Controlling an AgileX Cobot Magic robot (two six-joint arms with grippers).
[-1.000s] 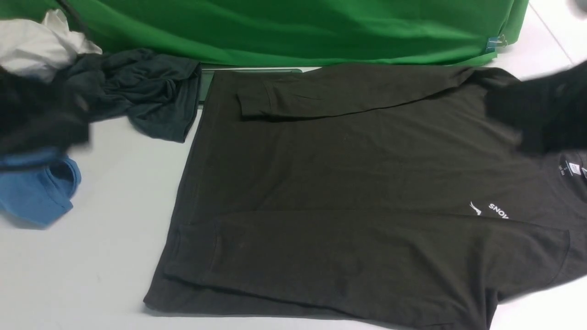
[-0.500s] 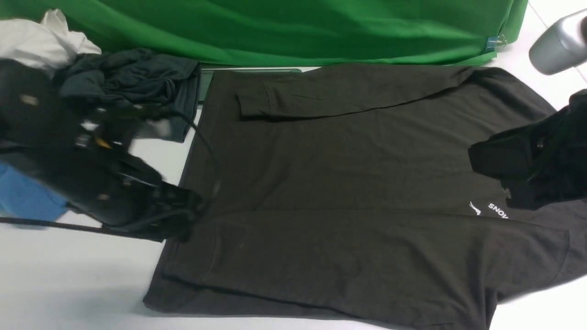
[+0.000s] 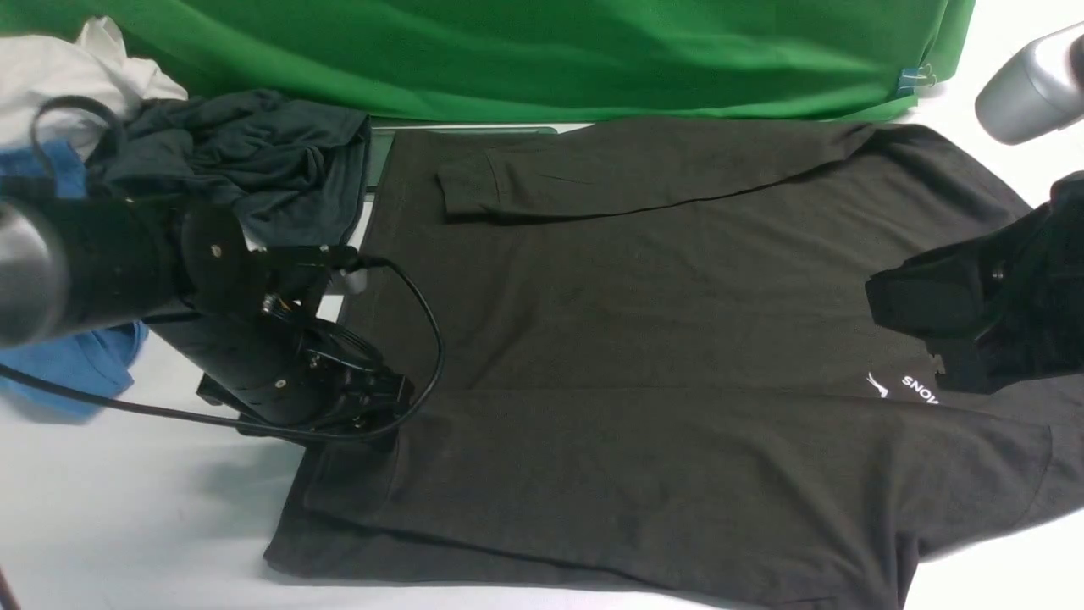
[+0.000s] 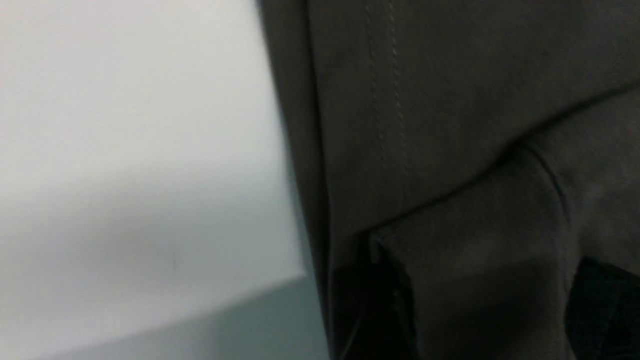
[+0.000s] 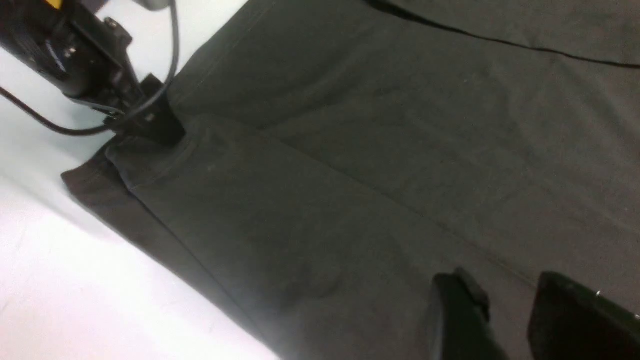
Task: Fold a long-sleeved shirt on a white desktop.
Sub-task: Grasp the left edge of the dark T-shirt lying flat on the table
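- Setting up the next fold, I'd say: the long-sleeved shirt [image 3: 644, 339] lies flat on the white desktop [image 3: 169, 508], both sleeves laid across it.
- At the hem, the left gripper [image 3: 377, 415] rests by a cuff [image 4: 475, 260]; its spread I cannot tell.
- Over the chest, the right gripper [image 5: 505, 300] hovers, part-open and empty.
- Next calls for pinching both ends together.

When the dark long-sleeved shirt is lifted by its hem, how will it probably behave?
Probably floppy: the long-sleeved shirt lies flat, its folded sleeve creased softly. It would likely sag and drag across the white desktop, since so much cloth rests there.
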